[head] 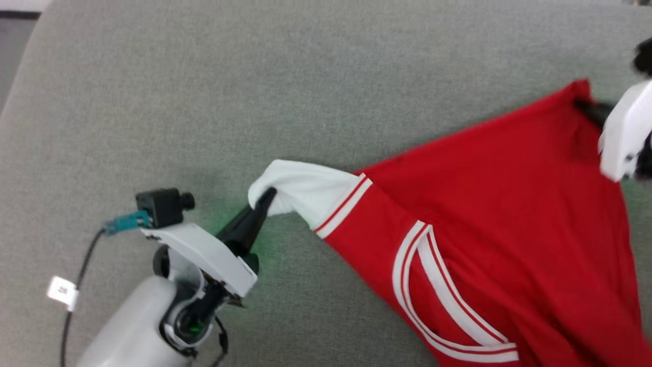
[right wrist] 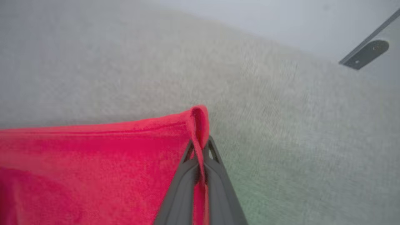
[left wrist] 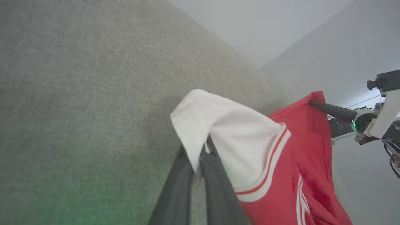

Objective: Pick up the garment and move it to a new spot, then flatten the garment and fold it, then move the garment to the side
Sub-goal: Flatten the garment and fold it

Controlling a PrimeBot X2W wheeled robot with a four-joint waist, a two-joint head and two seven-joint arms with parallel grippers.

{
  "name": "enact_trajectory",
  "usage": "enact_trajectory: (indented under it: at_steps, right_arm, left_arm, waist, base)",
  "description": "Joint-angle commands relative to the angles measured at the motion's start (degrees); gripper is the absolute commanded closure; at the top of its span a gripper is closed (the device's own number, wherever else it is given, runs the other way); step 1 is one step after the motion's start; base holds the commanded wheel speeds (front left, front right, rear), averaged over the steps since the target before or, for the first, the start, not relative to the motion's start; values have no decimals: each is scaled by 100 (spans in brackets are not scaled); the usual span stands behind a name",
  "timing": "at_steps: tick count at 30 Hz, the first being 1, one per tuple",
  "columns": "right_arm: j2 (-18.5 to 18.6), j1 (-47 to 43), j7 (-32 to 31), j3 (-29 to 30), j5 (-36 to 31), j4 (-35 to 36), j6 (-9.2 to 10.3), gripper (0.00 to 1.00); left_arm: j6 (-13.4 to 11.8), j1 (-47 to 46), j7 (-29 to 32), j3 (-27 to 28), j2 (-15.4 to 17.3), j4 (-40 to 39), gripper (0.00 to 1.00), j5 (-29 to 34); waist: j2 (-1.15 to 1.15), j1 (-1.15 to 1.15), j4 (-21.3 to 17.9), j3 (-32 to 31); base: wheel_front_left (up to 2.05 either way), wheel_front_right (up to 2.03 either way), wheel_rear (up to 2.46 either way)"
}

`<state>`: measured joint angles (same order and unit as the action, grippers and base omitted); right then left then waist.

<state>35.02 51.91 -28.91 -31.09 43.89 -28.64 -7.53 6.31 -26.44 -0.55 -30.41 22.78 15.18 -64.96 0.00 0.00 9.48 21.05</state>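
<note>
Grey woven surface [head: 204, 102] lies beneath. Nearest, the left gripper [head: 266, 196] pinches the white sleeve [head: 305, 188] of the garment [head: 509, 214], which is stretched across to the right gripper [head: 586, 107], clamped on a red corner farther off. Likely the relocating step; next, lower both ends evenly, keeping tension.

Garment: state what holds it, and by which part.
The left gripper pinches the garment by its white sleeve; the right gripper pinches a red corner.
</note>
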Motion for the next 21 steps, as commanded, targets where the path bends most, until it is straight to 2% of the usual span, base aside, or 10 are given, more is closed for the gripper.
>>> enact_trajectory:
  at_steps: [1, 2, 6, 9, 11, 16, 21]
  right_arm:
    - [-18, 80, 49, 81, 24, -35, 8, 100]
    - [-82, 216, 262, 367, 29, -261, 8, 100]
    - [-186, 516, 547, 750, 18, -584, 8, 100]
    - [-305, 914, 820, 1102, -67, -877, 9, 100]
    - [-359, 1232, 1002, 1322, -125, -1090, 9, 100]
    - [-629, 2295, 1529, 1898, -344, -1716, 10, 100]
    - [-895, 3390, 2175, 2169, -847, -2353, 13, 100]
  left_arm:
    - [17, -48, -12, 43, 52, -11, 100, -3]
    - [19, -187, 78, 77, 126, -114, 100, -20]
    - [21, -532, 289, 125, 181, -182, 100, -91]
    - [43, -1143, 465, 208, 218, -67, 100, -95]
    - [53, -1670, 545, 285, 110, 82, 100, -141]
    - [39, -3374, 602, 539, -131, 937, 100, -95]
    - [28, -5123, 304, 686, -289, 2133, 100, 218]
  waist:
    - [0, 0, -92, -108]
    - [0, 0, -139, -135]
    - [0, 0, -185, -149]
    - [0, 0, -243, -114]
    - [0, 0, -276, -63]
    - [0, 0, -434, 151]
    - [0, 0, -631, 372]
  base:
    - [0, 0, 0]
    - [0, 0, 0]
    - [0, 0, 0]
    - [0, 0, 0]
    - [0, 0, 0]
    - [0, 0, 0]
    - [0, 0, 0]
